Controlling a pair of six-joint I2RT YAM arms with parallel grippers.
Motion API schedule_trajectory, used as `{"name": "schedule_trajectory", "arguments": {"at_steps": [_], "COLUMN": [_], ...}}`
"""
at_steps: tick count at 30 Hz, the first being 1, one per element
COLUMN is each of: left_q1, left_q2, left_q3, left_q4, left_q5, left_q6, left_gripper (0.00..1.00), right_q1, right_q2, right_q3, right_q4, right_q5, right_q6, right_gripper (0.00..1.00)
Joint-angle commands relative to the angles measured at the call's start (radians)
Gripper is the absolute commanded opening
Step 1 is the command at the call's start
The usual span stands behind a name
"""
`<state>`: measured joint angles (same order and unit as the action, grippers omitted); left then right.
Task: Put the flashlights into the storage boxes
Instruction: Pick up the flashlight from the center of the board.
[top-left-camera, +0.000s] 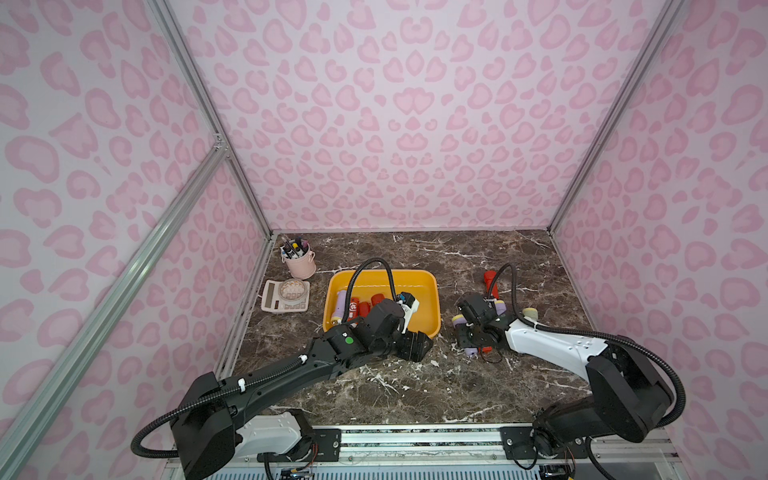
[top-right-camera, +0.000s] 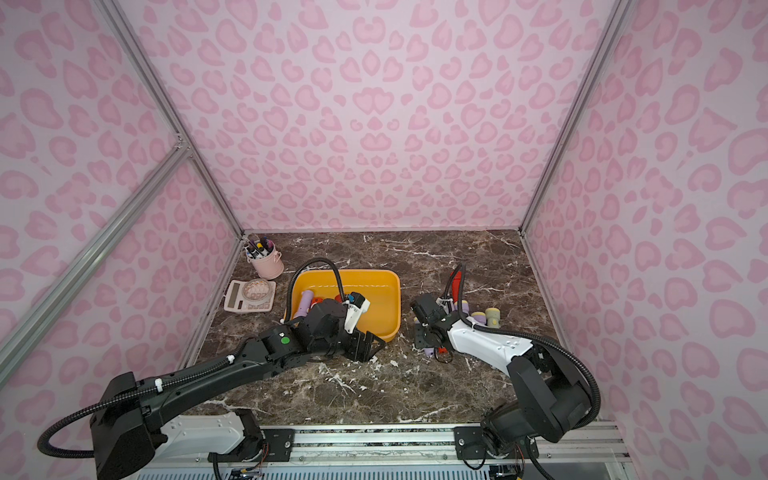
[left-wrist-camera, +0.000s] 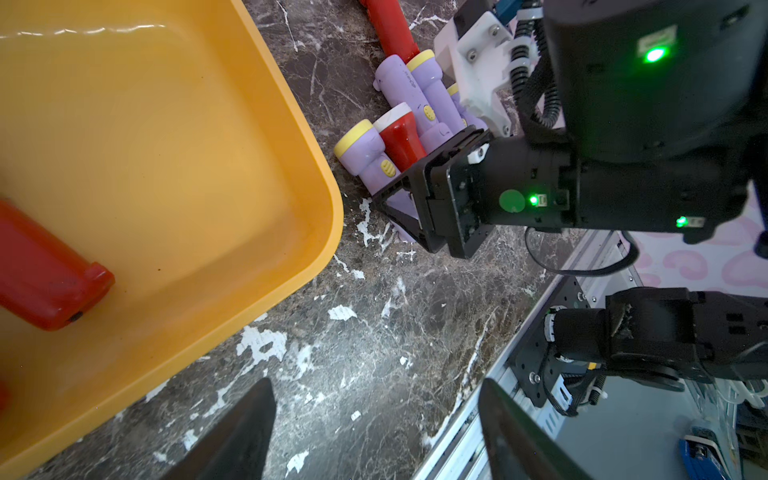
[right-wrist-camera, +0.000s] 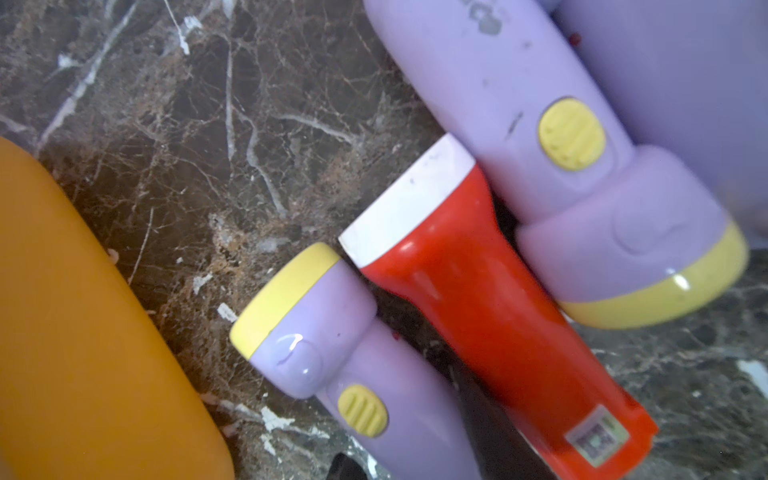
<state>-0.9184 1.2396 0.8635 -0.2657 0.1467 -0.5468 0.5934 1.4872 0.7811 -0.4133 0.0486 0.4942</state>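
Evidently the step in hand is a pick from the heap to the right of the tray. The right gripper (left-wrist-camera: 397, 212) is low over a cluster of flashlights (left-wrist-camera: 399, 124) lying on the counter (top-left-camera: 415, 386) just beside the yellow tray (top-left-camera: 436, 299). In the right wrist view its jaws seem to straddle the handle of a small lilac flashlight (right-wrist-camera: 307, 345). One dark finger shows in the gap between it and the red flashlight (right-wrist-camera: 478, 299) lying against it. The jaws are partly drawn in, but I cannot tell whether they already pinch the handle. The left gripper (left-wrist-camera: 374, 395) hangs over bare counter at the tray's near corner, jaws wide apart and empty.

Several flashlights already lie at the tray's left end: a lilac one (top-left-camera: 340, 305) and red ones (top-left-camera: 365, 306). Others wait outside, among them a larger lilac flashlight (right-wrist-camera: 540, 124), a lone red one (top-left-camera: 489, 278) farther back and a pale green one (top-right-camera: 493, 316).

To do this well, I judge, the grip belongs on the straight handle behind the flared head, centred — smooth round plastic may slip out of an off-centre pinch. The finger in the gap should not catch the red neighbour. Lift straight up before crossing the low wall, then release low over the tray's open right half, minding the left arm close by.
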Motion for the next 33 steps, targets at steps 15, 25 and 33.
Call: {"name": "schedule_trajectory", "arguments": {"at_steps": [15,25,33], "left_q1": [0.000,0.000,0.000], "left_q2": [-0.083,-0.160,-0.320], "left_q3": [-0.039,-0.041,-0.082], "left_q4": [-0.057,-0.116,-0.200], "left_q5": [-0.106,-0.166,-0.236], "left_q6": [0.031,0.058,0.048], "left_gripper": [0.78,0.78,0.80], "right_q1": [0.022,0.082,0.148], "right_q2": [0.051,0.023,0.115], "right_q3": [0.091,0.277,0.442], "right_q4": [-0.052,-0.181,-0.204], "right_q5": [0.021,0.077,0.063], "right_q6": [0.011,0.005,0.006], "right_gripper": [0.36,0.36,0.36]}}
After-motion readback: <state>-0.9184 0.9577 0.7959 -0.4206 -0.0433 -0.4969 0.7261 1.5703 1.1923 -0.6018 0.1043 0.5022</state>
